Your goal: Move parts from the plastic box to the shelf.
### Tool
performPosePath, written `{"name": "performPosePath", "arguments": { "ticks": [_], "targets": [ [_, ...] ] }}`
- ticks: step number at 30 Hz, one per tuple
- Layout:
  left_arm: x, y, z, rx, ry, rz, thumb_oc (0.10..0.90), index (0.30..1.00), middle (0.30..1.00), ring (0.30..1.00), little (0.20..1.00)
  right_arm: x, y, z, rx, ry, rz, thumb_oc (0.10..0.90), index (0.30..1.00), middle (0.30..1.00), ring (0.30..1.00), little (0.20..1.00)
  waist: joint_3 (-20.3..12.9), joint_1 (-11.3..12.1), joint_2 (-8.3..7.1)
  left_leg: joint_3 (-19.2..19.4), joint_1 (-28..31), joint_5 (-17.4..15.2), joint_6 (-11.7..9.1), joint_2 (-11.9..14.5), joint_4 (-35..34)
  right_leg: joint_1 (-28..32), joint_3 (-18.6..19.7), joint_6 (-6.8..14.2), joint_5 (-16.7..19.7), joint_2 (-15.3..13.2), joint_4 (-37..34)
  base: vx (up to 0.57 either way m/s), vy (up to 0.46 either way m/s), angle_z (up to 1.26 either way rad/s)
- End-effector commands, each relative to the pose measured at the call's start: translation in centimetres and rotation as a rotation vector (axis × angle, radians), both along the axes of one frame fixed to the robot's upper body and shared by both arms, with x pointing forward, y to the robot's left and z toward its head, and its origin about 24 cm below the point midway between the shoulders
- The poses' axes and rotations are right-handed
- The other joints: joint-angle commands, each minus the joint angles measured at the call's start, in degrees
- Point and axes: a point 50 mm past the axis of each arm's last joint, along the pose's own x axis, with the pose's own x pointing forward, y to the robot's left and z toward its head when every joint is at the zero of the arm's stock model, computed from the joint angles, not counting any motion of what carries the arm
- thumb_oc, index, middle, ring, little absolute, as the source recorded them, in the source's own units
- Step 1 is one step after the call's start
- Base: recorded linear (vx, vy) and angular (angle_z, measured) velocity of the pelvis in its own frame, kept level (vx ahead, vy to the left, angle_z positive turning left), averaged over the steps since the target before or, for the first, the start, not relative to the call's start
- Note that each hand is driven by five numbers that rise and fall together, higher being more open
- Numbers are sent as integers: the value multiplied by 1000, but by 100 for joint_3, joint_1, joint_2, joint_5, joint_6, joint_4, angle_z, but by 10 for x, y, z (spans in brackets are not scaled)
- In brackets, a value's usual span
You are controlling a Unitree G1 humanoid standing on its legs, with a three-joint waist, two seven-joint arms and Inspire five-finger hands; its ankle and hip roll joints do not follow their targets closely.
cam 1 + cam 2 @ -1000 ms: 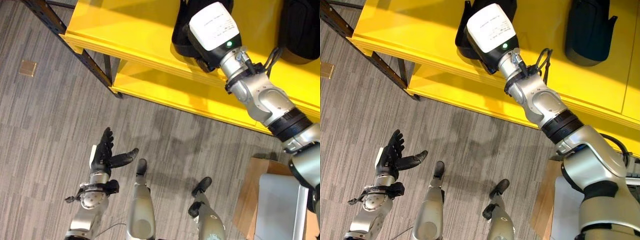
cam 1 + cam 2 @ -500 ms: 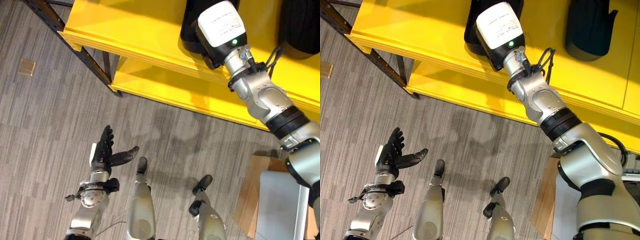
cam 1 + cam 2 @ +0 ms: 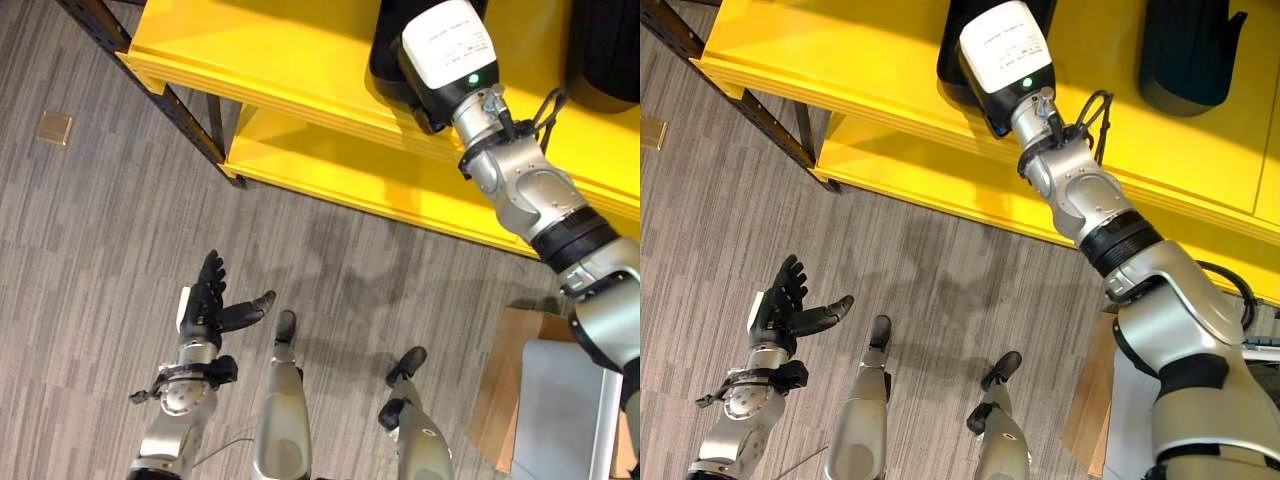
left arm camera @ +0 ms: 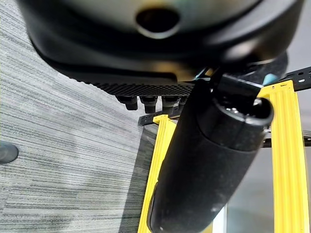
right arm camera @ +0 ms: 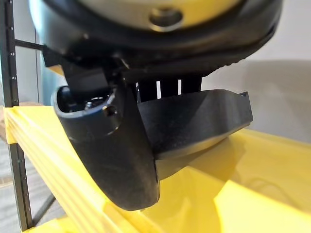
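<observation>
Yellow shelf [image 3: 260, 50] — grey striped carpet [image 3: 90, 250].

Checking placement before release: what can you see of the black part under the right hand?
The black part looks like matte moulded plastic, a curved shell with a thick flat-topped rim. It sits on the top board of the yellow shelf, its underside on the board near the front edge. The right hand is on it, thumb down its near side and fingers over the rim. A second black part lies further along, apart from it.
</observation>
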Motion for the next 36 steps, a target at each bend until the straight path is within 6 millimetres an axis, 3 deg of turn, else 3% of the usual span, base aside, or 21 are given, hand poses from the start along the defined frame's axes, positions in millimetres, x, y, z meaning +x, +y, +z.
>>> {"name": "performPosePath", "arguments": {
  "ticks": [1,10,11,12,13,14,15,36],
  "targets": [
    [-1,6,41,72,-197,-48,900,1000,1000,1000,1000,-19,7,74,-16,-200,16,400,300,300,300,300,-61,161,-81,258,220,-311,291,-134,-112,1020,-70,779,-430,-557,565,0,0,0],
    [-1,7,42,62,-204,-42,900,1000,1000,1000,1000,-20,5,78,-28,-207,5,400,300,300,300,300,-82,214,-116,249,180,-300,296,-152,-110,1048,-86,784,-416,-532,512,3,-1,2],
    [-1,7,41,61,-203,-42,900,1000,1000,1000,1000,-19,4,79,-23,-207,4,425,336,336,336,336,-86,219,-119,246,176,-301,300,-157,-109,1047,-86,783,-416,-527,508,0,0,0],
    [-1,7,41,59,-201,-43,900,1000,1000,1000,1000,-19,4,79,-23,-207,2,494,432,432,432,432,-88,220,-123,240,174,-305,303,-159,-106,1048,-88,783,-415,-524,506,0,0,0],
    [-1,7,41,61,-202,-43,900,1000,1000,1000,1000,-19,3,79,-23,-207,-3,529,481,481,481,481,-92,215,-124,240,168,-304,302,-160,-107,1048,-85,784,-411,-524,499,0,0,0],
    [-1,8,42,62,-203,-43,900,1000,1000,1000,1000,-19,3,79,-25,-206,-5,825,896,896,896,896,-90,216,-126,238,167,-304,303,-160,-107,1047,-83,784,-411,-521,500,0,0,0],
    [-1,8,42,59,-205,-41,900,1000,1000,1000,1000,-18,3,79,-18,-203,-6,900,1000,1000,1000,1000,-87,215,-124,242,164,-302,305,-163,-112,1043,-79,784,-407,-521,500,0,0,0],
    [-1,12,43,78,-196,-45,900,1000,1000,1000,1000,-12,-10,70,-24,-151,-57,900,1000,1000,1000,1000,-173,163,-127,289,289,-299,286,-116,-123,1103,-16,774,-465,-493,503,0,0,0]
  ]
}}
